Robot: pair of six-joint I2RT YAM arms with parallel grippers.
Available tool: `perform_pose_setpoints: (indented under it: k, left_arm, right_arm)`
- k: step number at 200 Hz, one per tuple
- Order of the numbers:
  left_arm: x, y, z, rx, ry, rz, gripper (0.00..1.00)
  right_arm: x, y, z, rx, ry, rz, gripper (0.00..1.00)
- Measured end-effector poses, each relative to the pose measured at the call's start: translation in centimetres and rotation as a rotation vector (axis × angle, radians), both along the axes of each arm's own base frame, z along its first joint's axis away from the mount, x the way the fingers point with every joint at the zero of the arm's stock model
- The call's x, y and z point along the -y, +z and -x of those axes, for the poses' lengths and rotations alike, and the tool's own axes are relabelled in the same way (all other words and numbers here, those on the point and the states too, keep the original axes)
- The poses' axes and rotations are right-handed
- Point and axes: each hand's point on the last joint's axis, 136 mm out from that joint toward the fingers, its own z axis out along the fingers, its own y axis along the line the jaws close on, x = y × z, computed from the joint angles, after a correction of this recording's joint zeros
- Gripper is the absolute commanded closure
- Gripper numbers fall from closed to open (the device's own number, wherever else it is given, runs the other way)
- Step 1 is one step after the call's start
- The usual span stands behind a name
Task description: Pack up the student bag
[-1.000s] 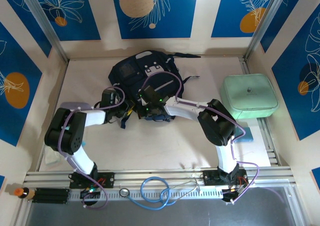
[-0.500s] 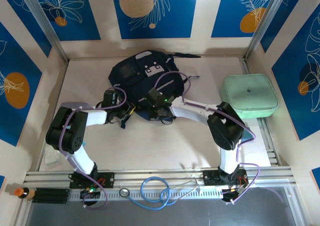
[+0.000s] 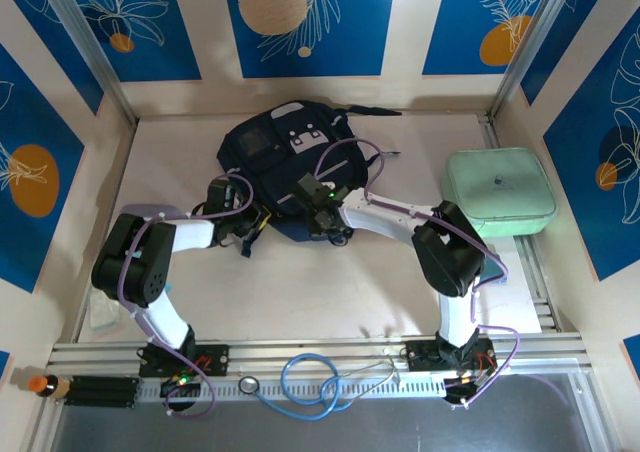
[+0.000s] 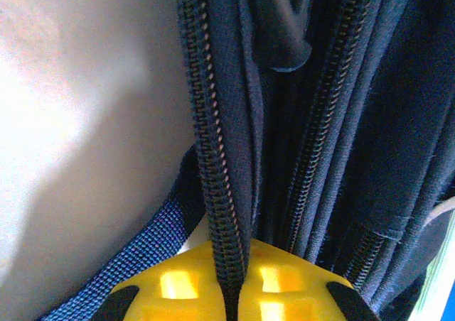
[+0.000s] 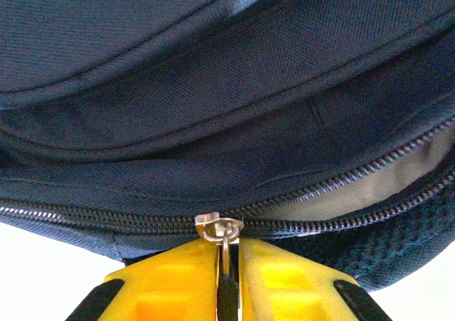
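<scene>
The student bag (image 3: 285,157) lies flat on the far middle of the table (image 3: 330,292), grey patches facing up. From above, both wrists cover its near edge, so we cannot make out the opening there.

The left gripper (image 3: 252,228) sits at the bag's near left corner. On its wrist camera we see its yellow fingers (image 4: 170,289) pressed together on a zipper strip (image 4: 217,158) of the bag, pinching that fabric edge between them. The lower frame edge cuts off the fingers.

The right gripper (image 3: 320,215) meets the middle of the bag's near edge. On its wrist camera the metal zipper pull (image 5: 220,229) hangs into the narrow slot between the yellow fingers (image 5: 284,278). They stand close on either side, but we cannot tell whether they clamp it or merely flank it. Right of the slider the zipper gapes on a pale lining, and left of it the teeth are meshed. What lies inside the bag is hidden.

A mint-green case (image 3: 498,192) rests at the right, well apart from the bag. Just near it, a pale blue flat thing (image 3: 497,269) is partly covered by the right arm, and we cannot identify it.
</scene>
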Motion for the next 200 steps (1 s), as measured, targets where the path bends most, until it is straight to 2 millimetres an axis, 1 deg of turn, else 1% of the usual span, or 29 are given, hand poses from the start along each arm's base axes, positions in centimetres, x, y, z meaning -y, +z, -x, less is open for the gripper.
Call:
perform_pose_setpoints:
  k: [18,32,48,64,81,98,112,137,151,167,200]
  left_arm:
    - [0.0,0.0,0.0,0.0,0.0,0.0,0.91]
    - [0.0,0.0,0.0,0.0,0.0,0.0,0.92]
    - [0.0,0.0,0.0,-0.001,-0.001,-0.001,0.92]
    - [0.0,0.0,0.0,0.001,-0.005,-0.006,0.93]
    - [0.0,0.0,0.0,0.001,-0.01,-0.011,0.94]
    - [-0.1,-0.1,0.0,-0.001,-0.011,-0.018,0.94]
    - [-0.1,-0.1,0.0,0.001,-0.015,-0.023,0.94]
    - [-0.1,0.0,0.0,0.006,-0.021,-0.029,0.94]
    - [-0.1,0.1,-0.1,0.007,-0.024,-0.03,0.94]
    - [-0.1,0.1,-0.1,0.005,-0.03,-0.035,0.93]
    - [-0.4,0.7,-0.7,0.011,-0.057,-0.077,0.93]
  right_arm:
    - [0.0,-0.2,0.0,-0.002,0.004,0.004,0.81]
    - [0.0,-0.2,-0.1,-0.002,0.001,0.004,0.88]
    - [0.2,-0.2,-0.2,0.001,-0.002,0.006,0.93]
    - [0.2,-0.2,-0.4,0.007,-0.01,-0.002,0.96]
    - [0.6,-0.3,-0.4,0.01,-0.017,-0.004,0.96]
    - [1.7,-0.2,-0.6,0.018,-0.037,-0.007,0.97]
    - [3.1,0.0,-0.8,0.025,-0.065,-0.01,0.96]
    - [5.8,0.4,-1.7,0.036,-0.129,-0.024,0.96]
    - [6.6,0.5,-2.2,0.035,-0.153,-0.043,0.99]
    - [6.7,0.7,-2.4,0.033,-0.153,-0.066,1.0]
    - [5.8,0.9,-2.2,0.037,-0.119,-0.082,1.0]
